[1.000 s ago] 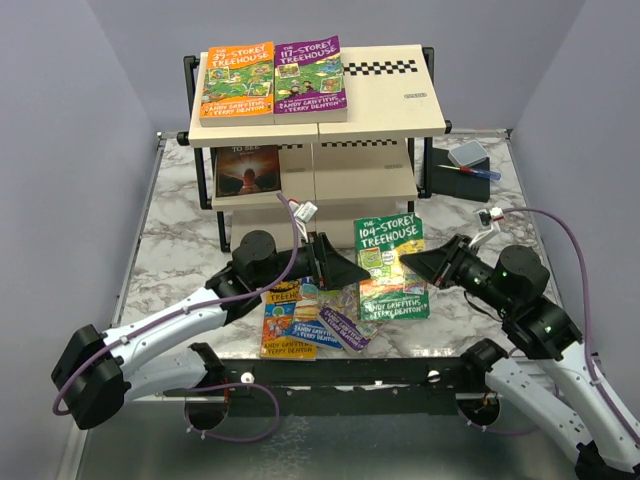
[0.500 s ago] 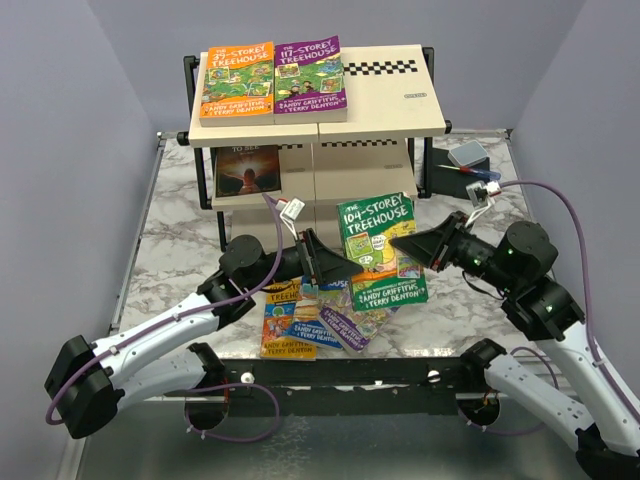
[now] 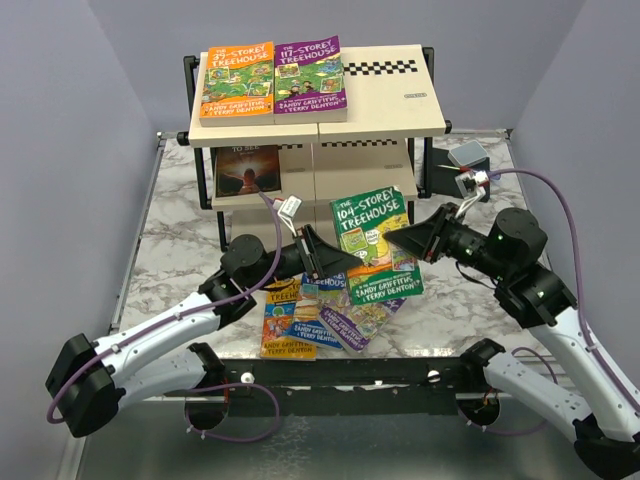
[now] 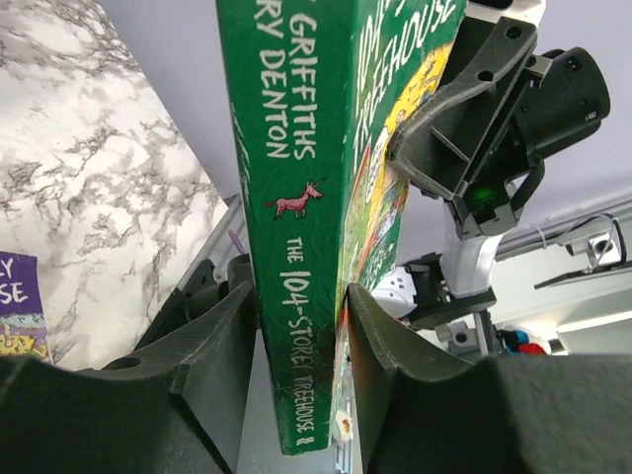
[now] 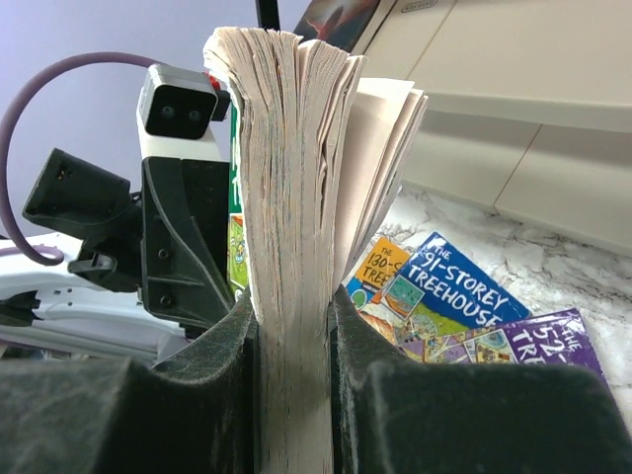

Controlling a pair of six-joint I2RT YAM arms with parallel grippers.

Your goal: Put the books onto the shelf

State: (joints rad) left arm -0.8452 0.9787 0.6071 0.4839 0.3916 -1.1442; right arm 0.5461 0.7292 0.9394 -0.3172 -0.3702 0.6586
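Two grippers meet on one green book (image 3: pixel 372 240), which hangs tilted in the air above the marble table (image 3: pixel 170 240), just in front of the shelf (image 3: pixel 385 95). The right gripper (image 3: pixel 397 238) comes in from the right and has the book's page edge pinched tightly between its fingers; the right wrist view shows both fingers pressed flat against the block of pages, with a few leaves fanning loose above them. The left gripper (image 3: pixel 338 262) comes in from the left and straddles the spine at the book's near left corner. In the left wrist view its two fingers stand close against either side of the spine, but whether they are pressing on it or only flanking it cannot be told.

Below the held book, on the table near the arms, lie three more: a yellow book (image 3: pixel 285 320) on the left, a blue book (image 3: pixel 328 297) overlapping it, and a purple paperback (image 3: pixel 350 325) to the right of that.

On the shelf's top board, at its left end, an orange book (image 3: pixel 238 78) and a purple book (image 3: pixel 310 72) lie flat, side by side and touching. A dark book (image 3: pixel 247 170) sits on the middle tier at the left. A flat black item lies on the table at the far right, beside the shelf, with a small light grey box on it.
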